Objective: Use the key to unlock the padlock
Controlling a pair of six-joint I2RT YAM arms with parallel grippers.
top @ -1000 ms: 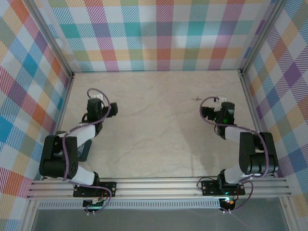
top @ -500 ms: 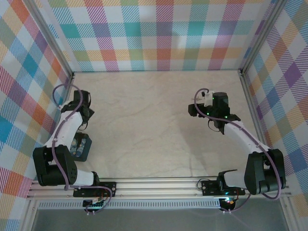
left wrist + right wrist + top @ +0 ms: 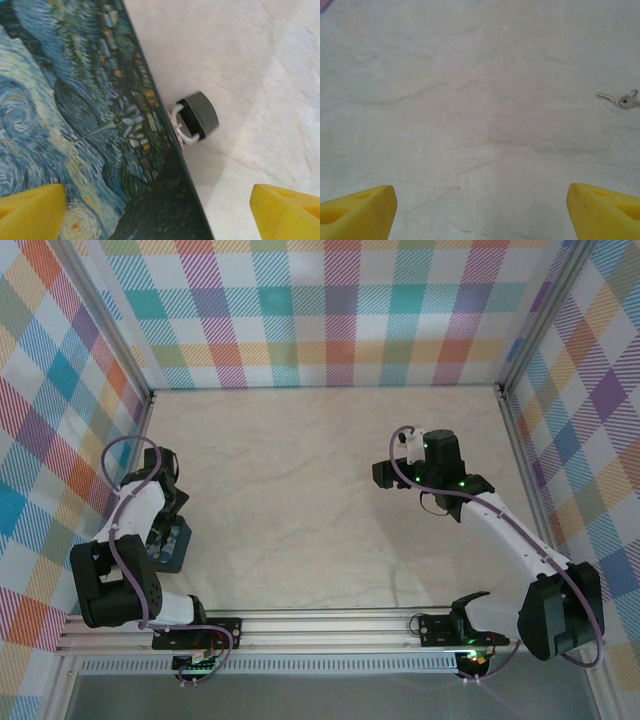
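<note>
Lying at 2 o'clock from the spread, empty right tool (image 3: 480,212), the key (image 3: 620,99) points 9-to-3; the padlock (image 3: 198,118) sits at 1 o'clock of the spread left tool (image 3: 160,210)

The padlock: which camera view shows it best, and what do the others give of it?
The left wrist view: the padlock lies close and sharp, its shackle at the edge of the dark blue box. In the top external view it is too small to make out. The right wrist view faces the key instead.

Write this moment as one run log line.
left jaws: open, facing padlock beside box | right jaws: open, empty | key: on table, untouched
</note>
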